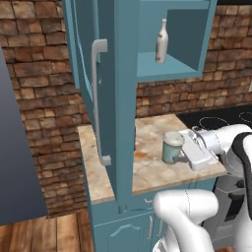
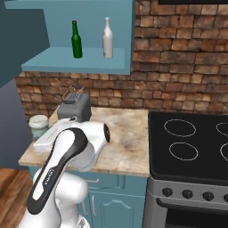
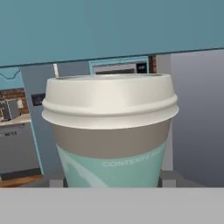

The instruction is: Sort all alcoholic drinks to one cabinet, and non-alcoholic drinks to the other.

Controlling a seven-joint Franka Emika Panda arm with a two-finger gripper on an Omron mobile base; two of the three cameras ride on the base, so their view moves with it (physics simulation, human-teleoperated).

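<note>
A small pale lidded cup with a greenish band [image 1: 172, 147] is held in the air above the counter, also at the far left of the right base view [image 2: 38, 124]. It looms large in the hand view [image 3: 111, 127]. My gripper [image 1: 182, 153] reaches it from the right, fingers on either side, shut on the cup. The fingertips [image 3: 168, 177] just show beside the cup's base. A slim cream-white bottle [image 1: 161, 42] stands on the open upper cabinet shelf [image 2: 75, 62], next to a green glass bottle [image 2: 76, 40].
An open teal cabinet door [image 1: 115, 98] with a grey handle hangs over the counter just left of the cup. A dark toaster [image 2: 75, 109] sits at the back of the counter [image 2: 129, 142]. A black stovetop [image 2: 191, 142] lies to the right.
</note>
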